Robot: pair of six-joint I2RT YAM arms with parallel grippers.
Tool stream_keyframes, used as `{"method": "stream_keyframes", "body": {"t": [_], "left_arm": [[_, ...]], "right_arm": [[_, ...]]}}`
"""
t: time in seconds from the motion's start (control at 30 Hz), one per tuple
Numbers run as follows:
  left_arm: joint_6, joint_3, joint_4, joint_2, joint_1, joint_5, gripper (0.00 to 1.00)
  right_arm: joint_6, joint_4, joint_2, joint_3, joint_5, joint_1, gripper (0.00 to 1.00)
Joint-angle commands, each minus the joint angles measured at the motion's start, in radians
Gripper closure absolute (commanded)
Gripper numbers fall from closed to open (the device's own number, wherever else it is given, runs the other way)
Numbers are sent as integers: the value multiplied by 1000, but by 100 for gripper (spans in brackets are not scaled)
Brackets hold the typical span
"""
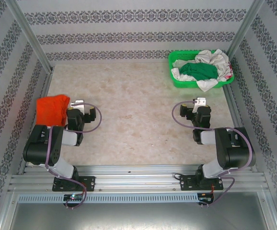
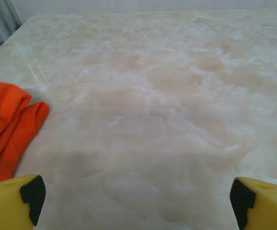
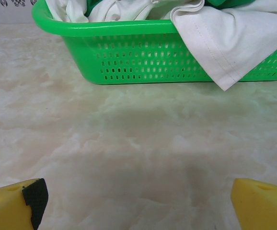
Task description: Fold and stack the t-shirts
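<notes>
The orange shirt [image 1: 52,109] is lying roughly folded at the table's [image 1: 138,120] left, the green shirt [image 1: 200,72] and white shirt [image 1: 214,58] are waiting unfolded in the basket [image 1: 177,82], and the left gripper [image 1: 77,103] and right gripper [image 1: 199,102] are hovering wide open, empty.

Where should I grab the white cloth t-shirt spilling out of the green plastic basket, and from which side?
Take the white cloth t-shirt by the corner flap hanging over the near wall of the green plastic lattice basket. That flap droops free outside the rim, facing the open right gripper, so come straight in from the near side and pinch its hem.
</notes>
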Motion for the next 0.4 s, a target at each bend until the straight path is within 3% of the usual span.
{"method": "stream_keyframes", "body": {"t": [0.0, 0.37], "left_arm": [[22, 20, 5, 1, 4, 50, 0], [22, 19, 7, 0, 4, 50, 0]], "right_arm": [[-27, 21, -11, 17, -27, 10, 2], [-27, 19, -12, 20, -27, 10, 2]]}}
